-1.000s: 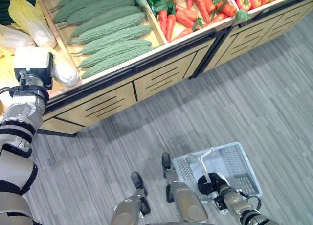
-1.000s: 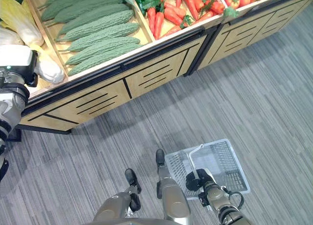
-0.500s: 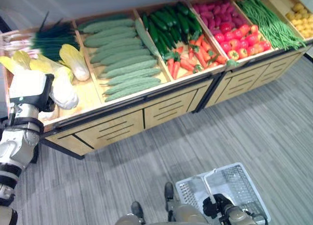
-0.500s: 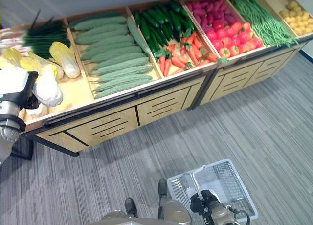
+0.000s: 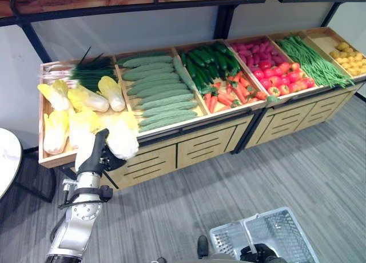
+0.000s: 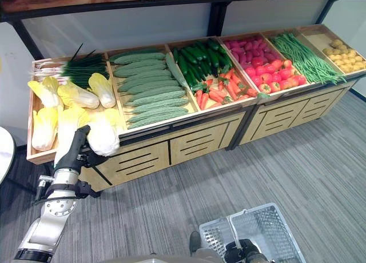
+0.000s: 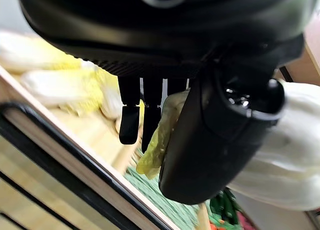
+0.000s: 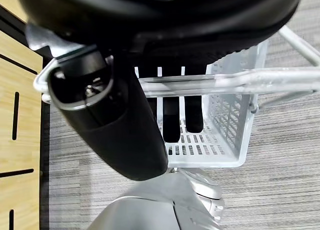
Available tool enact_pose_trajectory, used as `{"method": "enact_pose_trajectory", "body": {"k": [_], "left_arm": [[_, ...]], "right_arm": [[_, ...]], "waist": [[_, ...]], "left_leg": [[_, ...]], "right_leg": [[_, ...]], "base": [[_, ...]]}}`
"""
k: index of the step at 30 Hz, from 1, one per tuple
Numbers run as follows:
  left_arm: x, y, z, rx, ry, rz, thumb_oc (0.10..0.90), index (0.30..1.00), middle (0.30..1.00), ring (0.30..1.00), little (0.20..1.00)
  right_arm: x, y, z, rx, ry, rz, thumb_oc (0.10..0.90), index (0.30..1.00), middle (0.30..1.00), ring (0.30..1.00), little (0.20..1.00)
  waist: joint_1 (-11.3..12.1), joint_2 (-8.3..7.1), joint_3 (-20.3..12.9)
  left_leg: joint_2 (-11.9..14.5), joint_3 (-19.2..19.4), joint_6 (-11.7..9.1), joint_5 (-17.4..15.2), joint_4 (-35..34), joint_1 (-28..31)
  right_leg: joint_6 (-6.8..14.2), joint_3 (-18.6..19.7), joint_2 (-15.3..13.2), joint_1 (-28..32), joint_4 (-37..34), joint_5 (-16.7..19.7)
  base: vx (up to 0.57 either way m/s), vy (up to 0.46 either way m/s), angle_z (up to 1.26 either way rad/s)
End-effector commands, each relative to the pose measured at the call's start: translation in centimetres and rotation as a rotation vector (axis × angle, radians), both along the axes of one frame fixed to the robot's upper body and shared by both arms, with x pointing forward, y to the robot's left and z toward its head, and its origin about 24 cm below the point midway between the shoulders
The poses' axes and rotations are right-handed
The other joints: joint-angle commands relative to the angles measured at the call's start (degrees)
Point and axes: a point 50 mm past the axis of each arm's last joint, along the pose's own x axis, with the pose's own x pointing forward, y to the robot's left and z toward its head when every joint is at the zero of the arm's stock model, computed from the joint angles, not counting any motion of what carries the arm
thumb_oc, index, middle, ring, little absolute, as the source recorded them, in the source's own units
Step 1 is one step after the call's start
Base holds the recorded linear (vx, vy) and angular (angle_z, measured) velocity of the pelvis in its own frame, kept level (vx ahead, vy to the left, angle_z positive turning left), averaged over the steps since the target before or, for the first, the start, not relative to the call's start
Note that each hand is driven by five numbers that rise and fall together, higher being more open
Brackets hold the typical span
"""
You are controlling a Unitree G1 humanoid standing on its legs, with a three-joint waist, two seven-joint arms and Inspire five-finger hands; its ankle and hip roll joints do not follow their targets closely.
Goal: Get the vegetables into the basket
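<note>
The left hand (image 5: 98, 154) grips a pale cabbage (image 5: 122, 140), thumb and fingers curled round it, at the near edge of the wooden produce stand (image 5: 189, 147), above its leftmost bin of cabbages. Low on the right, the right hand (image 8: 125, 125) clasps the handle (image 8: 240, 81) of the white basket (image 5: 274, 237) above the grey floor (image 5: 320, 154).

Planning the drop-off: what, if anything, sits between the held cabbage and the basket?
Nothing visible: the left robot hand grips the cabbage at the stand; bare floor leads to the basket.
</note>
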Motion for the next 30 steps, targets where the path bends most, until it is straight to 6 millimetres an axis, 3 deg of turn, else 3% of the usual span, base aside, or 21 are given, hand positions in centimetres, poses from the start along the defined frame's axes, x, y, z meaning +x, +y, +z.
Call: {"method": "enact_pose_trajectory", "body": {"k": [1, 6, 13, 18, 20, 21, 22, 24, 26, 30], "left_arm": [[1.2, -1.6, 5.8, -0.081, -0.28, -0.179, 0.4, 0.3, 0.3, 0.3, 0.3], [1.0, -3.9, 4.3, -0.342, -0.189, -0.326, 0.4, 0.3, 0.3, 0.3, 0.3], [2.3, -5.6, 5.4, -0.345, -0.196, -0.415, 0.4, 0.3, 0.3, 0.3, 0.3], [3.4, -6.6, 6.1, -0.349, -0.218, -0.452, 0.4, 0.3, 0.3, 0.3, 0.3], [3.7, -6.5, 6.4, -0.339, -0.231, -0.447, 0.4, 0.3, 0.3, 0.3, 0.3], [3.7, -6.2, 6.5, -0.336, -0.238, -0.429, 0.4, 0.3, 0.3, 0.3, 0.3], [3.7, -5.8, 6.5, -0.333, -0.242, -0.412, 0.4, 0.3, 0.3, 0.3, 0.3], [3.4, -5.4, 6.3, -0.327, -0.236, -0.388, 0.4, 0.3, 0.3, 0.3, 0.3], [3.0, -5.1, 5.6, -0.329, -0.215, -0.375, 0.4, 0.3, 0.3, 0.3, 0.3], [3.0, -5.3, 5.4, -0.338, -0.205, -0.376, 0.4, 0.3, 0.3, 0.3, 0.3]], "right_arm": [[2.8, 0.0, 0.7, 0.022, -0.106, -0.009, 0.4, 0.3, 0.3, 0.3, 0.3], [3.1, 0.1, 0.8, 0.015, -0.102, 0.05, 0.4, 0.3, 0.3, 0.3, 0.3], [3.0, -0.3, 0.9, 0.005, -0.113, 0.004, 0.4, 0.3, 0.3, 0.3, 0.3], [2.5, -0.3, 0.7, -0.022, -0.111, -0.033, 0.4, 0.3, 0.3, 0.3, 0.3], [2.7, -0.1, 0.7, -0.026, -0.112, -0.018, 0.4, 0.3, 0.3, 0.3, 0.3], [2.8, 0.1, 0.7, -0.028, -0.113, -0.007, 0.4, 0.3, 0.3, 0.3, 0.3], [2.8, 0.1, 0.7, -0.03, -0.105, 0.005, 0.4, 0.3, 0.3, 0.3, 0.3], [2.7, 0.4, 0.6, -0.029, -0.092, 0.027, 0.4, 0.3, 0.3, 0.3, 0.3], [2.7, 0.3, 0.6, -0.026, -0.094, 0.033, 0.4, 0.3, 0.3, 0.3, 0.3], [3.0, 0.2, 0.7, -0.03, -0.102, 0.046, 0.4, 0.3, 0.3, 0.3, 0.3]], "waist": [[0.18, 2.44, -1.56], [0.08, 2.47, -1.16], [-1.29, 2.53, 0.15], [-3.33, 3.55, 2.46], [-2.82, 4.29, 3.0], [-2.11, 4.79, 3.21], [-1.59, 5.0, 3.35], [-1.23, 4.71, 3.23], [-1.48, 4.13, 2.53], [-1.69, 4.13, 2.18]], "left_leg": [[0.39, -7.06, -0.17, -5.16, 0.44, -0.69], [0.09, -7.22, 0.28, -5.24, 0.44, -0.88], [-0.41, -7.05, 1.16, -5.72, 0.44, -1.29], [-0.75, -1.98, 2.08, -6.47, 0.44, -1.31], [-0.34, -0.55, 1.86, -7.0, 0.44, -1.08], [0.44, 1.83, 1.54, -7.12, 0.44, -1.11], [0.74, 3.23, 1.43, -7.21, 0.44, -0.9], [0.89, 5.46, 1.14, -7.36, 0.44, -0.51], [0.92, 6.47, 0.68, -7.04, 0.44, 0.35], [1.42, 6.31, -0.19, -6.68, 0.44, 0.65]], "right_leg": [[3.59, -0.12, 0.07, 4.37, 2.76, -9.96], [3.85, -0.29, -0.3, 4.08, 2.96, -9.59], [4.66, 0.1, -0.94, 1.99, 6.47, -9.42], [6.46, 3.22, -1.23, -2.4, 9.39, -7.07], [7.3, -1.07, -2.81, -3.46, 10.66, -7.45], [7.12, -8.49, -5.21, -3.71, 11.68, -7.8], [6.86, -12.92, -6.64, -3.46, 12.09, -8.32], [7.07, -17.11, -7.71, -2.07, 10.46, -7.76], [7.14, -15.06, -6.6, -0.45, 7.49, -7.0], [6.74, -15.57, -5.61, 1.13, 5.25, -7.61]], "base": [[0.0, 0.0, 0.0], [-0.02, 0.027, 0.01], [-0.04, 0.103, 0.01], [-0.03, 0.14, -0.68], [-0.01, 0.043, -0.73], [-0.03, -0.013, -0.92], [-0.02, -0.037, -1.22], [0.02, -0.09, -1.29], [0.14, -0.274, -0.49], [0.09, -0.203, -0.43]]}}
